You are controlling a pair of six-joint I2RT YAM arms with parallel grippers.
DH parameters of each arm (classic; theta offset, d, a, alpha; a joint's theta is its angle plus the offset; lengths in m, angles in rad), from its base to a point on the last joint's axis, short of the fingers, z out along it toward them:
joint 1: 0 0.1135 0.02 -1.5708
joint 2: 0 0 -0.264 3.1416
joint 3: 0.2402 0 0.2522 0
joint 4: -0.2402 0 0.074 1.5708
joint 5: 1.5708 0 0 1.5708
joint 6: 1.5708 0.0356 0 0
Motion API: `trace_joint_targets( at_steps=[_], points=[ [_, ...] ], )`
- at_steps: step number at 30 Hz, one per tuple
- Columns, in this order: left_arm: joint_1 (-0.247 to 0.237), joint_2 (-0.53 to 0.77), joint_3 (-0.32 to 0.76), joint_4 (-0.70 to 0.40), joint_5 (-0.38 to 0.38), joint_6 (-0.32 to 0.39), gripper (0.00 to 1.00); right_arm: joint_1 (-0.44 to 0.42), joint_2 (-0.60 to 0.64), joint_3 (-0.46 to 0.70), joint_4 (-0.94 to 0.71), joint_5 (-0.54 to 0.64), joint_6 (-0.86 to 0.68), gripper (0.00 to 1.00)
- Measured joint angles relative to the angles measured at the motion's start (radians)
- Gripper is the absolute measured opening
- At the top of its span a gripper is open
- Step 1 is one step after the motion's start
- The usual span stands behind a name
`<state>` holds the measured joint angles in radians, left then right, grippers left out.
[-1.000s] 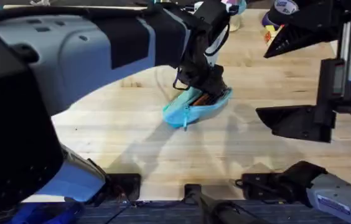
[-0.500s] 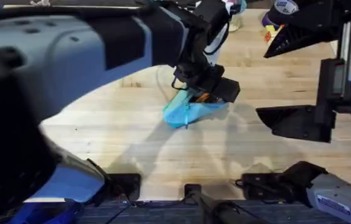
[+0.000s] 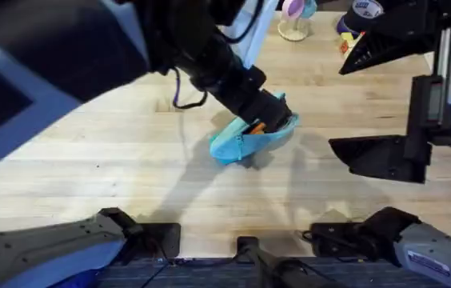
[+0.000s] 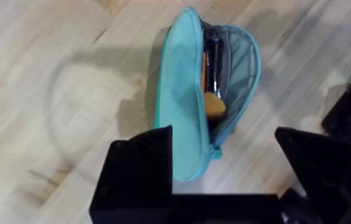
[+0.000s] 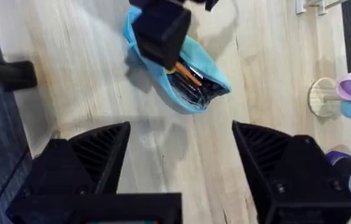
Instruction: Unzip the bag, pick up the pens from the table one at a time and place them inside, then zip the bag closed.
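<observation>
Change: since the earlier overhead frames the left arm has swung, so its dark links now run in from the upper left down to the bag [image 3: 245, 140]; the bag lies where it did, near the table's [image 3: 129, 184] middle.
Left gripper [image 4: 225, 180]: directly above the bag, fingers spread wide, one finger [image 4: 139, 168] over the bag's closed side and the other past its open side; nothing between them.
Right gripper [image 5: 182, 168]: raised at the right of the table, well apart from the bag, fingers [image 5: 88, 155] parted and holding nothing.
Bag: light turquoise, lying on its side on the bare wood, its long mouth gaping; the zip is undone along most of the visible length, with a small pull hanging at the near end in the left wrist view.
Pens [image 4: 211, 65]: inside the bag, lying along its length; an orange barrel and dark barrels show through the opening, with a rounded orange end [image 4: 213, 106] near the middle of the mouth. Their number cannot be told.
Background: a small wooden stand [image 5: 325, 96] with pink and blue pieces at the table's far edge, near a dark roll [image 3: 365, 11] with a white label.
</observation>
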<state>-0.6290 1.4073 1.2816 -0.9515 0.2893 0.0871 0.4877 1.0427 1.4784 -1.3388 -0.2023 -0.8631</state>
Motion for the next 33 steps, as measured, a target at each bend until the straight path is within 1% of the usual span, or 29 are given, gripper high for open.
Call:
trace_joint_targets(
  at_steps=[7, 11, 14, 17, 20, 23, 26, 30, 33],
  points=[
    [0.052, -0.103, 0.000, -0.057, -0.008, 0.153, 0.993, 0.000, 0.000, 0.000, -0.001, 0.000, 0.051, 0.998],
    [0.097, -0.160, 0.000, -0.116, -0.015, 0.224, 0.993, 0.000, 0.000, 0.000, -0.001, 0.000, 0.074, 0.998],
    [0.137, -0.187, 0.000, -0.176, -0.032, 0.254, 0.993, 0.000, 0.010, 0.000, -0.002, 0.000, 0.079, 0.998],
    [0.176, -0.206, 0.000, -0.229, -0.063, 0.269, 0.993, 0.000, 0.037, 0.000, -0.002, 0.000, 0.083, 0.998],
    [0.205, -0.215, 0.000, -0.277, -0.123, 0.277, 0.993, 0.000, 0.072, 0.000, -0.001, -0.015, 0.099, 0.998],
    [0.216, -0.216, 0.000, -0.293, -0.171, 0.282, 0.993, 0.000, 0.105, 0.000, -0.001, -0.066, 0.120, 0.998],
    [0.216, -0.216, 0.000, -0.292, -0.197, 0.318, 0.992, 0.000, 0.134, 0.000, 0.000, -0.125, 0.148, 0.998],
    [0.216, -0.216, 0.000, -0.313, -0.210, 0.421, 0.993, 0.000, 0.165, 0.000, 0.000, -0.177, 0.225, 0.998],
    [0.229, -0.216, 0.000, -0.316, -0.211, 0.470, 0.994, 0.000, 0.174, 0.000, 0.000, -0.192, 0.278, 0.997]
  ],
)
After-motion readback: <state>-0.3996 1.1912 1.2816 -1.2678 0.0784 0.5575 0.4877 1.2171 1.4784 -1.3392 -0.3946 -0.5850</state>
